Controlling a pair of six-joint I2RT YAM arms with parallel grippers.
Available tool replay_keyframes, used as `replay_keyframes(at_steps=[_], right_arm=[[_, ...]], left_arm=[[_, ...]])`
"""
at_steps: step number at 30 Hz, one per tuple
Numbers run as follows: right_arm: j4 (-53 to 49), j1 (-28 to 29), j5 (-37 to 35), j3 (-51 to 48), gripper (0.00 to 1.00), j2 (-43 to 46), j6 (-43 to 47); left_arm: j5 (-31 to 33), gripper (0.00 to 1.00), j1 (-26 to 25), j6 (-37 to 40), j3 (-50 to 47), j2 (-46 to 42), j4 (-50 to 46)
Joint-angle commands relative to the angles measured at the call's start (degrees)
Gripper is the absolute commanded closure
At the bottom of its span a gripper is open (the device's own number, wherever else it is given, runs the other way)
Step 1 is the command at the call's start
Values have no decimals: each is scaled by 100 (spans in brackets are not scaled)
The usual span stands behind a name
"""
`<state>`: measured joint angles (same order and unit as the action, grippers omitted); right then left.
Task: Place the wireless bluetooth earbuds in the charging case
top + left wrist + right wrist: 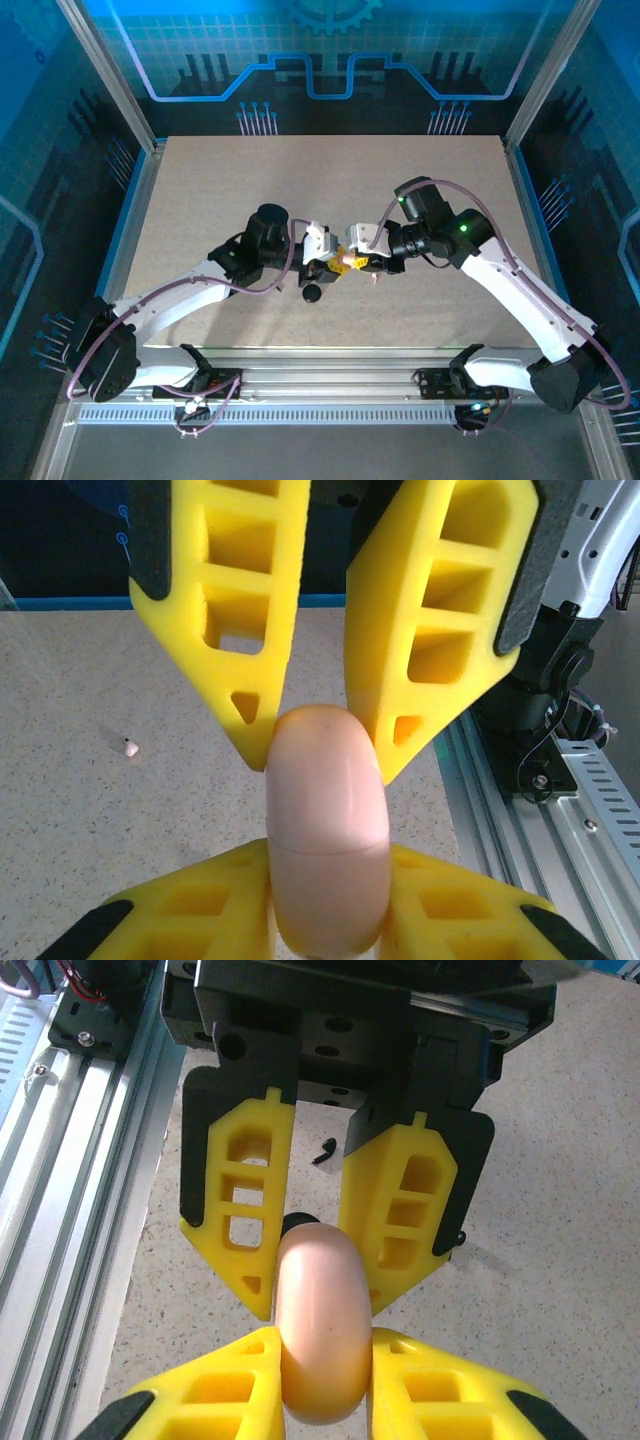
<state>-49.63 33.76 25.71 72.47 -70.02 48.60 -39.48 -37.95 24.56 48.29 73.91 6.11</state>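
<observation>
While the left gripper (320, 1305) and right gripper (322, 1338) both pinch the glossy pale-pink oval charging case (318, 1280) from opposite ends, above the speckled beige table (200, 200) nearer its near edge, a tiny pale earbud (130, 747) lies on the bare surface. A small black curved piece (323, 1150), probably another earbud, lies beyond.

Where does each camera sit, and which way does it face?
Top external: above and behind, looking down at the table; left arm and right arm show.
Left wrist: on the left arm, facing right past its own fingers at the right gripper.
Right wrist: mirrored, facing left past its own fingers at the left gripper.
Shared: both wrist views show the pink charging case pinched by both grippers.
</observation>
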Motion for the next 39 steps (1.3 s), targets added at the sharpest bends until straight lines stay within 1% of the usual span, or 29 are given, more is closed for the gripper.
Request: replay_keyframes(at_steps=[1, 3, 4, 5, 9, 15, 22, 26, 33, 36, 37, 38, 39], right_arm=[[109, 86, 108, -31, 77, 86, -43], [120, 87, 109, -31, 77, 76, -45], [111, 87, 117, -23, 77, 56, -48], [111, 80, 113, -22, 77, 38, -44], [135, 92, 84, -22, 77, 25, -44], [95, 94, 31, -47, 77, 20, -11], [85, 95, 31, -101, 77, 50, -27], [82, 90, 30, -110, 77, 26, -19], [111, 96, 22, -121, 77, 23, -19], [116, 96, 5, -134, 77, 17, -9], [111, 96, 8, -136, 77, 9, -8], [111, 96, -5, -136, 77, 7, -11], [118, 95, -5, -136, 76, 14, -16]], left_arm=[[-165, 74, -55, 93, 115, -54, 13], [-165, 72, -61, 78, 110, -76, 13], [-158, 66, -69, 59, 111, -83, 25], [-163, 64, -69, 36, 102, -94, 39], [-169, 61, -69, -12, 97, -118, 39], [-158, 61, -71, -36, 110, -107, 61], [-138, 59, -69, -109, 143, -61, 145], [-138, 64, -71, -117, 141, -78, 163], [-156, 69, -69, -188, 139, -96, 260], [-156, 69, -71, -186, 151, -105, 259], [-154, 67, -67, -188, 153, -105, 252], [-146, 63, -70, -197, 157, -105, 259], [-146, 62, -67, -197, 158, -105, 267]])
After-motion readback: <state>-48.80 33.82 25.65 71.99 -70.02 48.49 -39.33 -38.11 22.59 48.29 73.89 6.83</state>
